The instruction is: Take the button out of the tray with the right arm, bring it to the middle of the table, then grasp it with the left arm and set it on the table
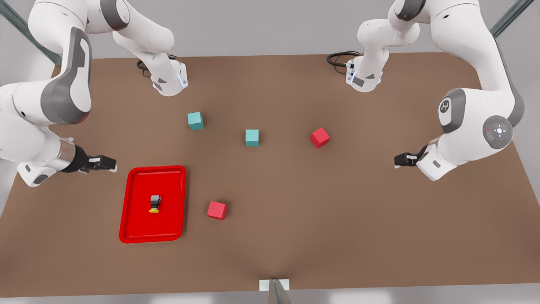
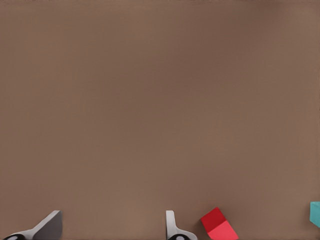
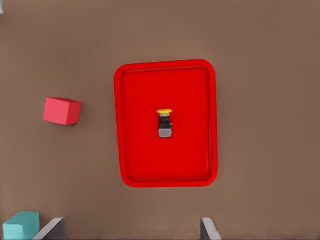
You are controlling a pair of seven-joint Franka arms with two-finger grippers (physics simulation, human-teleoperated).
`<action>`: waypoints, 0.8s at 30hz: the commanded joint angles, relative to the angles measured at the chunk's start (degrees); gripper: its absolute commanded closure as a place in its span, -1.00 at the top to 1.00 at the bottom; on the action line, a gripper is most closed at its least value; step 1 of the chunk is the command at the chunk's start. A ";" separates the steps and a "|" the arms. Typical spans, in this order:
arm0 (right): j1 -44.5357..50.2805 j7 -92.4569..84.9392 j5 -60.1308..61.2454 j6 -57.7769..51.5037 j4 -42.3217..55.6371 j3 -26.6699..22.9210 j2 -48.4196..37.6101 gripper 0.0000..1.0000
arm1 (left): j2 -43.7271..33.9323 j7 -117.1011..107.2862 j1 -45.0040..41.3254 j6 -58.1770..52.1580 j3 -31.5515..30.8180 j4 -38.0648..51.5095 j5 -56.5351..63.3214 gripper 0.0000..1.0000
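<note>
The button [image 1: 155, 204] lies on its side near the middle of the red tray [image 1: 173, 198], its yellow cap toward the table's near edge. In the right wrist view the button [image 3: 164, 123] and the tray [image 3: 135, 125] sit ahead of the fingers. My right gripper [image 1: 114, 164] hovers open at the front view's left, beside the tray's far corner, its fingers [image 3: 55, 227] spread wide. Over bare table [image 1: 295, 219] at the front view's right, my left gripper [image 1: 397, 160] is also open, fingers [image 2: 49, 225] apart and nothing between them.
Two teal cubes [image 1: 195, 120] [image 1: 252, 137] and a red cube [image 1: 320, 137] lie across the table's middle. Another red cube [image 1: 217, 210] sits just beside the tray. A red cube [image 2: 218, 225] lies well away from the left gripper's finger.
</note>
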 commanded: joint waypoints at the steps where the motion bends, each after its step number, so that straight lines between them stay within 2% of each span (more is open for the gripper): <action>1: 0.02 3.93 -0.42 -3.40 -0.10 0.39 -0.13 1.00 | -0.08 -1.05 0.08 1.42 -0.06 0.06 -0.49 1.00; 11: 0.64 4.19 -2.35 -2.00 -1.15 0.47 2.68 1.00 | 0.98 -2.02 -0.98 -1.22 -0.23 0.24 -0.41 0.99; 13: 2.04 4.19 -2.44 5.64 -3.88 0.39 6.28 1.00 | 2.82 -2.11 -0.89 -0.25 -0.15 0.50 0.90 1.00; 18: 4.68 7.53 -5.25 13.21 -3.61 0.21 13.23 1.00 | 3.61 -5.27 -4.23 0.28 -0.23 0.68 3.64 1.00; 22: 6.08 7.70 -8.41 13.56 -4.05 0.12 16.48 1.00 | 3.61 -5.53 -4.58 -0.08 -0.23 0.50 3.64 1.00; 23: 6.17 7.97 -8.60 16.01 -4.75 0.12 17.45 1.00 | 3.44 -5.62 -5.63 -0.16 -0.23 0.76 3.64 1.00; 24: 6.17 11.64 -8.33 23.81 -9.22 0.30 17.36 1.00 | 3.53 -5.62 -5.63 0.19 -0.23 0.94 3.64 1.00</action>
